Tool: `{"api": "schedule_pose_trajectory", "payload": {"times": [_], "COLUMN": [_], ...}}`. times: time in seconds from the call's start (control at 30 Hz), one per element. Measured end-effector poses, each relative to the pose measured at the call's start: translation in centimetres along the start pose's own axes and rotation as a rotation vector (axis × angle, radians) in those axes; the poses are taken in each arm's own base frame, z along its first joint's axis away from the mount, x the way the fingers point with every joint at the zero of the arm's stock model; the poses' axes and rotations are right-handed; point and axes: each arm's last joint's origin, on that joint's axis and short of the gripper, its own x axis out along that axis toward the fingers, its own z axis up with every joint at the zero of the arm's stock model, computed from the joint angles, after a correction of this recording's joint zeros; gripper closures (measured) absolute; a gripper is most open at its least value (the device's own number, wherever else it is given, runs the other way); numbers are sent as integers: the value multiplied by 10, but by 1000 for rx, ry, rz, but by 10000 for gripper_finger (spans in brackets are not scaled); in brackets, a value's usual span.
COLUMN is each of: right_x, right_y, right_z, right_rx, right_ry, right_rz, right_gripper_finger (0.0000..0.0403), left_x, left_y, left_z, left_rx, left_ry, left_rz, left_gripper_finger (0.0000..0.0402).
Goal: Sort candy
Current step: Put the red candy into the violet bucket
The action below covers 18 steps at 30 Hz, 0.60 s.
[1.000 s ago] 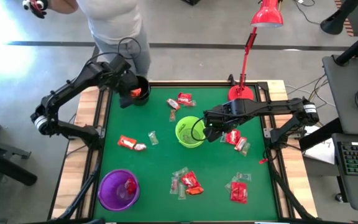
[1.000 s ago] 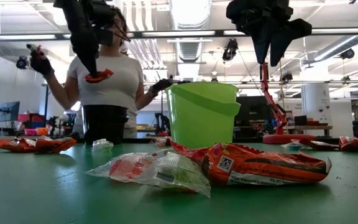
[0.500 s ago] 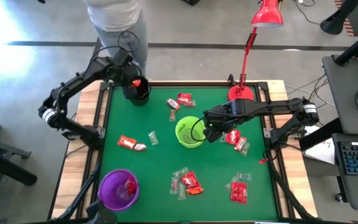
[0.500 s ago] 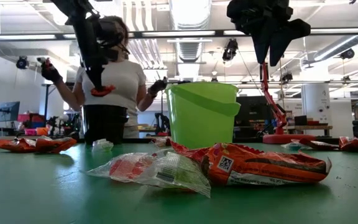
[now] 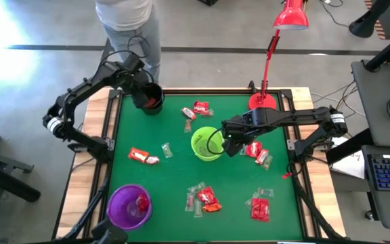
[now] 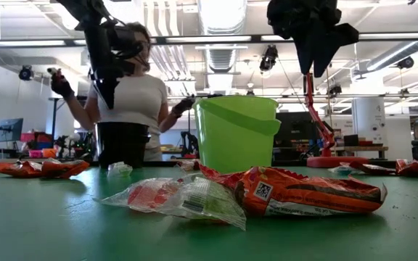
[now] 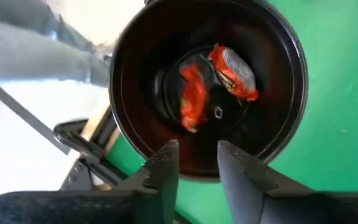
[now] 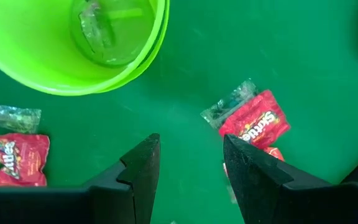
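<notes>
- Over the black cup (image 5: 152, 99) at upper left, the left hand (image 7: 194, 163) hangs parted and empty; red candy (image 7: 232, 71) lies inside. Lift straight clear.
- Right hand (image 8: 190, 165), part open and empty, should drop squarely onto the red pack (image 8: 255, 125) beside the green cup (image 8: 73, 46).

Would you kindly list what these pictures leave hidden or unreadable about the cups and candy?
- Black cup, high view: the left end effector above it hides its contents; only the left wrist view shows two red-orange candies inside.
- Purple cup, low view: not visible at all.
- Green cup, low view: its opaque wall hides the inside.
- Clear candy in the green cup, right wrist view: too blurred to count.
</notes>
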Motion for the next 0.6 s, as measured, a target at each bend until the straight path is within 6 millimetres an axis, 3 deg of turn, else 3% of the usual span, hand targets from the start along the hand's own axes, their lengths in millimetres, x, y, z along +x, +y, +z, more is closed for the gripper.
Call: {"api": "schedule_pose_trajectory", "payload": {"times": [0.27,0.6], "right_x": [0,19], "right_y": [4,-2], "right_z": [5,-2], "right_rx": [-179,-72], "right_ry": [-53,9], "right_rz": [45,-21], "right_gripper_finger": [234,234], "left_x": [-22,-72], "left_y": [-21,-79], "left_z": [1,0], "left_rx": [-18,87], "left_ry": [-61,-183], "left_rz": [-197,-279], "left_gripper_finger": [280,292]}}
